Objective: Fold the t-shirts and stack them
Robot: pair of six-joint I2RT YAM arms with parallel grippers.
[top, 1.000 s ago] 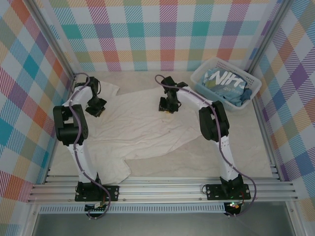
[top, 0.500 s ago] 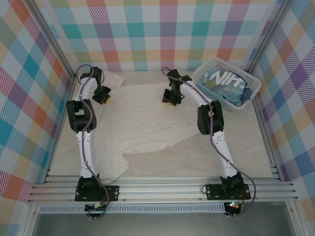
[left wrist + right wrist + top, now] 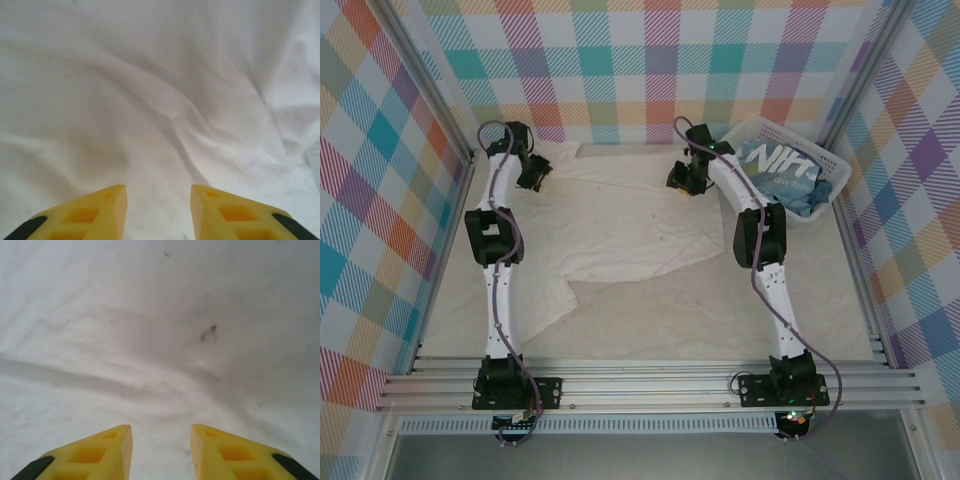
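Note:
A cream-white t-shirt (image 3: 620, 225) lies spread and wrinkled across the far half of the table, one sleeve trailing toward the near left. My left gripper (image 3: 535, 178) hangs over its far left corner, jaws open, with bare cloth (image 3: 165, 115) under the yellow fingers (image 3: 100, 212). My right gripper (image 3: 682, 183) is over the shirt's far right edge, also open, with faintly stained cloth (image 3: 207, 334) beneath it and nothing between its fingers (image 3: 220, 450). A light blue t-shirt (image 3: 775, 168) with white lettering lies bunched in the basket.
The white slatted basket (image 3: 757, 122) stands at the far right corner, close beside the right arm. Plaid walls close in the back and both sides. A metal rail (image 3: 650, 385) runs along the near edge by the arm bases.
Both arms have stretched toward the back wall, and the shirt's far edge has gone back with them and lies flatter. The left jaws, shut before, have opened.

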